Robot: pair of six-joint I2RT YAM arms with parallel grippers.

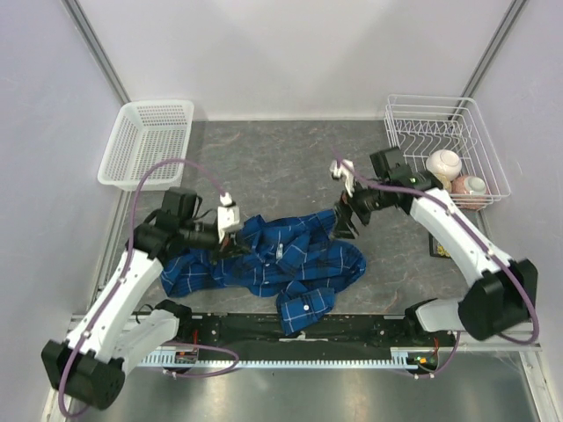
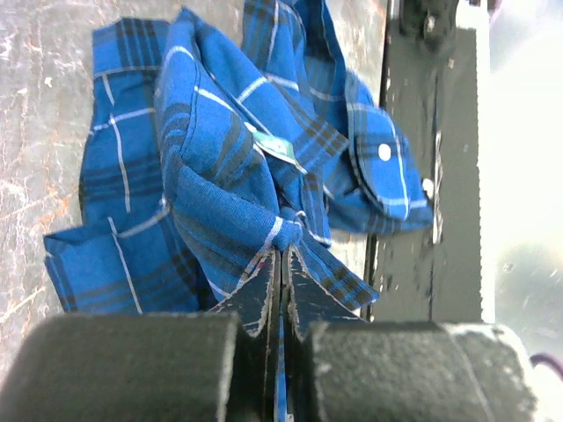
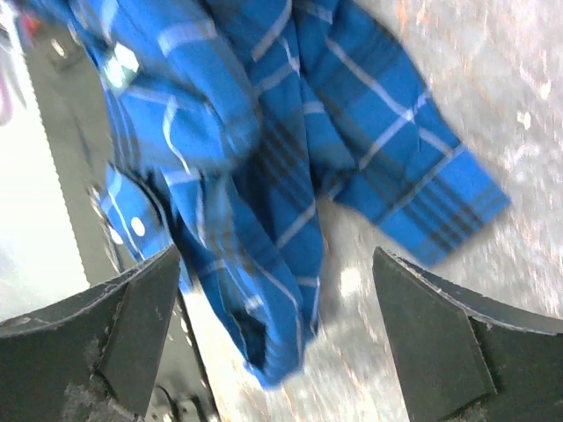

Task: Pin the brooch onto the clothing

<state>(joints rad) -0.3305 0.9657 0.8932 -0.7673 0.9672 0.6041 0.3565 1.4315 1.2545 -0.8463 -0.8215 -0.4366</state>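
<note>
Left fingers (image 2: 274, 286) pinch a fold of the shirt (image 1: 290, 264). Right fingers (image 1: 345, 224) are wide apart over it, holding nothing.

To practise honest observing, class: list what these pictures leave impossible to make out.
- The brooch: perhaps the small pale piece on the middle of the shirt, but too small to be sure.
- What the left hand pinches besides cloth: left wrist view, its closed fingers cover it.
- Fabric details: right wrist view, blurred.
- Dark item by the right arm: top view, arm covers most.
</note>
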